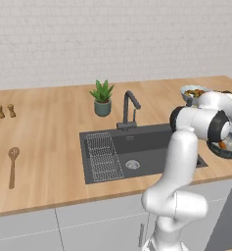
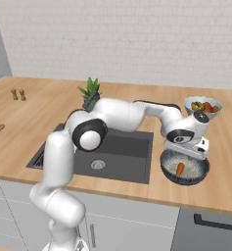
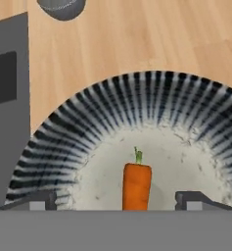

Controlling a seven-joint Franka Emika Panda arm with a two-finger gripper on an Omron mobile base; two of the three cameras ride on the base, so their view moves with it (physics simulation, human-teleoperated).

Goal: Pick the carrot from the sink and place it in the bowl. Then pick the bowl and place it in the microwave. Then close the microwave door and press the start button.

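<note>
carrot lies in the bowl, on the counter right of the sink. gripper hangs just above it, jaws spread wide, holding nothing. risks as i judge them: a tip could clip the carrot or the rim on the way up and tip the bowl; the rim looks awkward to pinch, so the bowl could slip on the carry.

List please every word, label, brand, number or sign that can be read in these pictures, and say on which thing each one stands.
None: no readable text in any view.
The bowl with the carrot shows stripes only, no letters.
The sink, its faucet, the plant pot and the wooden spoon carry no label or brand.
</note>
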